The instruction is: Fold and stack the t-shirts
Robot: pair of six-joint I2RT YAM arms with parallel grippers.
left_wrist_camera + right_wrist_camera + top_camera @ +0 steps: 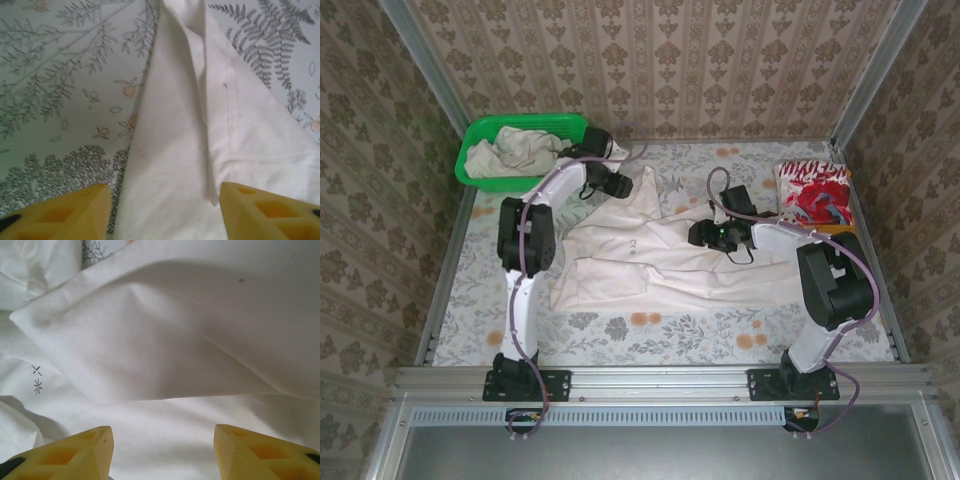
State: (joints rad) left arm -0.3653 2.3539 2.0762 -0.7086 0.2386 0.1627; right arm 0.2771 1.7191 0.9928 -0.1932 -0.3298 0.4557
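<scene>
An off-white t-shirt [650, 260] lies spread and rumpled across the middle of the table, with a small dark chest print [36, 377]. My left gripper [623, 184] hovers at the shirt's far corner; its yellow fingers [65, 215] stand apart over the cloth edge [175, 150], gripping nothing. At the shirt's right half my right gripper [702, 235] is open above a raised fold [150, 340], its fingers [265, 452] wide apart. A folded red-and-white t-shirt [812, 192] sits at the far right. Another off-white shirt [515, 150] is bunched in the basket.
A green mesh basket [480, 132] stands at the far left corner. Patterned walls and metal rails [440, 270] close in the table on three sides. Bare floral tablecloth [650, 335] shows in front of the shirt.
</scene>
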